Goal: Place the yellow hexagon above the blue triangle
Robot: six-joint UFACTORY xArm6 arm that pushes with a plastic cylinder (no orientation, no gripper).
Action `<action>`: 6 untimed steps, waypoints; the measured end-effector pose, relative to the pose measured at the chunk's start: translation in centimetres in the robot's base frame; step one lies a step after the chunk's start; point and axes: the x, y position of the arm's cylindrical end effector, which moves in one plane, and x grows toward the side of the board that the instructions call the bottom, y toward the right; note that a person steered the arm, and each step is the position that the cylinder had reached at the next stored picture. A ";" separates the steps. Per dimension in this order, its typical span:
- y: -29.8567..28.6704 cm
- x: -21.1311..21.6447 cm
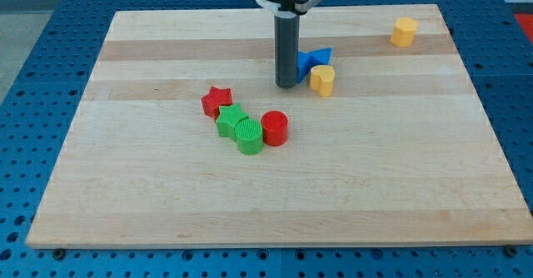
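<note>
End effector tip (286,85) touches blue block (315,60); no writing.

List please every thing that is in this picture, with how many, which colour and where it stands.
Board: one, pale wood, fills most of the view.
Table: one, blue, perforated, shows around the board.
Blue triangle: one, blue, upper middle, just right of a blue block that the rod partly hides.
Yellow block: one, yellow, shape unclear, touching the blue triangle on its lower side.
Yellow hexagon: one, yellow, at the view's top right, alone.
Red star: one, red, left of centre.
Green blocks: two, green, one below and right of the red star, one lower right of that.
Red cylinder: one, red, right of the green pair.
My tip: one, dark rod, just left of the blue block and the yellow block.
</note>
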 end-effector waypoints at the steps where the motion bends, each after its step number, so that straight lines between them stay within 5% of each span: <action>1: -0.3 0.6; 4: -6.1 1.6; 6: -6.2 -7.3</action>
